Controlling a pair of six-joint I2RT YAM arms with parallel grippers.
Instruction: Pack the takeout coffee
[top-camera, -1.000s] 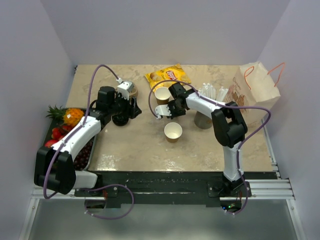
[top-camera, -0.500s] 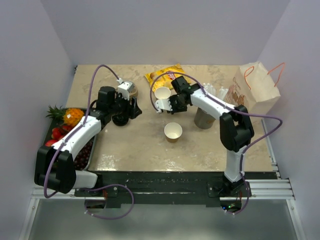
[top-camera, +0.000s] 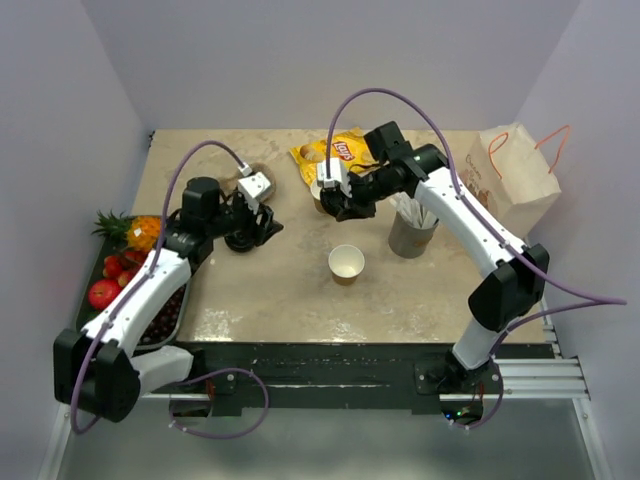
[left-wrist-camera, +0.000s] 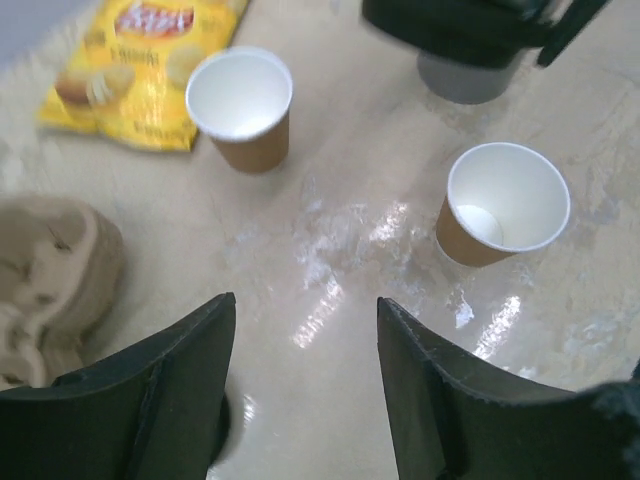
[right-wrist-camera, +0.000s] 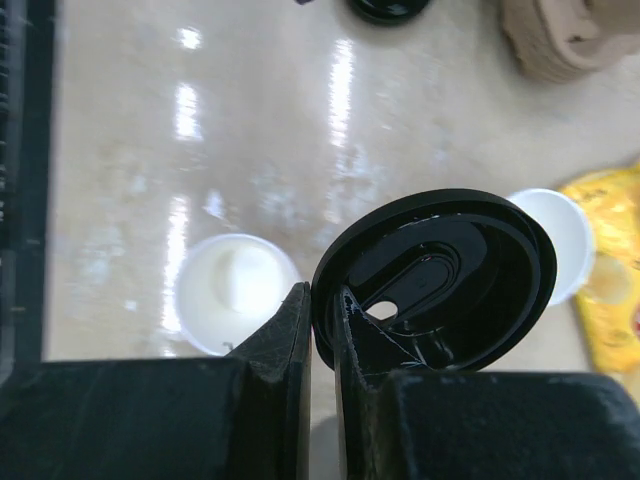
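The right gripper is clamping the rim of a black lid between its two fingers, which are pressing almost together. It is holding the lid clear of the table, on edge, with the hollow underside and the small sip hole facing the wrist camera. The lid is round, so no long axis is showing. In the overhead view this gripper is hanging over the middle of the far half of the table.

Just under the held lid, the far cup is standing upright with its mouth open to the ceiling and its white inside showing. The near cup is also standing upright and open, apart from the far one, toward the near edge.

The left gripper is hovering well above the table on the left with its fingers spread apart and nothing between them. A second black lid is lying flat on the table just beside it.

A pulp cup carrier is sitting to the far left of the cups. A yellow chip bag is lying flat beyond the far cup. A grey cup of straws is standing to the right, and a paper bag is standing at the far right. A tray of fruit is sitting on the left edge.
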